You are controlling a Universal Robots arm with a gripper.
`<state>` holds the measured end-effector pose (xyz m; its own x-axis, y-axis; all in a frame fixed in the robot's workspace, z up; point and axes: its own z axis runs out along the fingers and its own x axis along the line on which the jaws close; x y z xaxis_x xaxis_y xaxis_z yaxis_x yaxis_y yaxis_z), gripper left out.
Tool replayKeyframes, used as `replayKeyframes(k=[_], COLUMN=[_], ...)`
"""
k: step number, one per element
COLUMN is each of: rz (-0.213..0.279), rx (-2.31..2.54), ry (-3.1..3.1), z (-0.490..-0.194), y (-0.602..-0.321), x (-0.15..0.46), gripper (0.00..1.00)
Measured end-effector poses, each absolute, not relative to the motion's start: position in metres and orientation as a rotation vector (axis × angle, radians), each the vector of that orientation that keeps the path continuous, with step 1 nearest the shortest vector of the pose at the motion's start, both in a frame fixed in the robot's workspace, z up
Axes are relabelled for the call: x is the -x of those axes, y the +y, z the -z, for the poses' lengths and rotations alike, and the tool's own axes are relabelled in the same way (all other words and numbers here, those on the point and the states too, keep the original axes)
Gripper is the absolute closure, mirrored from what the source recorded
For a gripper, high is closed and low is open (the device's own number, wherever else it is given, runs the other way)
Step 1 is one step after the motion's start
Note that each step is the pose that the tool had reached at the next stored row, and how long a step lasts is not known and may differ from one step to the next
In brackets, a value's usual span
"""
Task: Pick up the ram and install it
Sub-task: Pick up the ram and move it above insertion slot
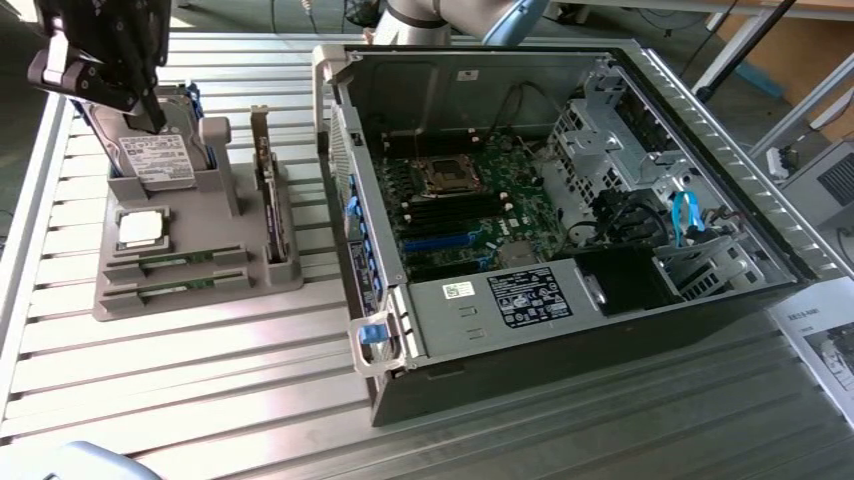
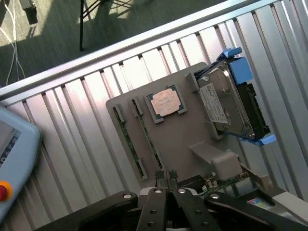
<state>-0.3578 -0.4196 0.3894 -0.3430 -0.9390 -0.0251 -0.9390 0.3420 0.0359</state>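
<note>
The grey holder [image 1: 200,215] on the ribbed metal desk [image 1: 200,390] gives every part its own slot, so that each one stands in a known position and can be taken from above. The hard drive [image 1: 151,158] stands upright at one end and the processor chip [image 1: 140,228] lies flat in a shallow pocket. The expansion card [image 1: 274,210] stands on its edge at the side toward the computer case [image 1: 561,200]. The ram [image 2: 129,142] sits on its long edge in a narrow groove at the other end, with a second stick [image 2: 148,139] in the groove just beside it. In this way the upper edge of each stick is free for a grasp, I think. The case lies open on its side with the motherboard [image 1: 454,200] facing up, which should make the memory slots reachable from above. The fingers [image 2: 156,204] are pressed together with nothing between them. They hang above the holder and touch no part, and in the wrist view their tips point near one end of the two sticks.
</note>
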Motion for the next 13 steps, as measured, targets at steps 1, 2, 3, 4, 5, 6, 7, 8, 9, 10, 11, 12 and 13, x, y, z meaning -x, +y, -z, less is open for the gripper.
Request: replayKeyframes(k=[1, 2, 3, 4, 5, 6, 7, 8, 9, 10, 11, 12, 13], rz=[0.069, 0.069, 0.069, 0.069, 0.069, 0.069, 0.069, 0.069, 0.069, 0.069, 0.068, 0.068, 0.069], rx=[-1.822, -1.844, -1.864, -1.89, -1.91, -1.931, -1.951, -1.967, -1.98, -1.985, -1.985, -1.985, -1.985], ry=[-2.558, -2.542, -2.527, -2.507, -2.491, -2.474, -2.458, -2.445, -2.434, -2.43, -2.43, -2.43, -2.43], z=[-0.3894, -0.3894, -0.3894, -0.3894, -0.3894, -0.3893, -0.3893, -0.3893, -0.3894, -0.3894, -0.3893, -0.3893, -0.3893], y=[-0.4196, -0.4196, -0.4196, -0.4196, -0.4196, -0.4196, -0.4196, -0.4196, -0.4196, -0.4196, -0.4196, -0.4196, -0.4196], x=[0.3578, 0.3579, 0.3579, 0.3579, 0.3579, 0.3579, 0.3579, 0.3578, 0.3579, 0.3579, 0.3579, 0.3579, 0.3579], gripper=[0.9, 0.9, 0.9, 0.9, 0.9, 0.9, 0.9, 0.9, 0.9, 0.9, 0.9, 0.9, 0.9])
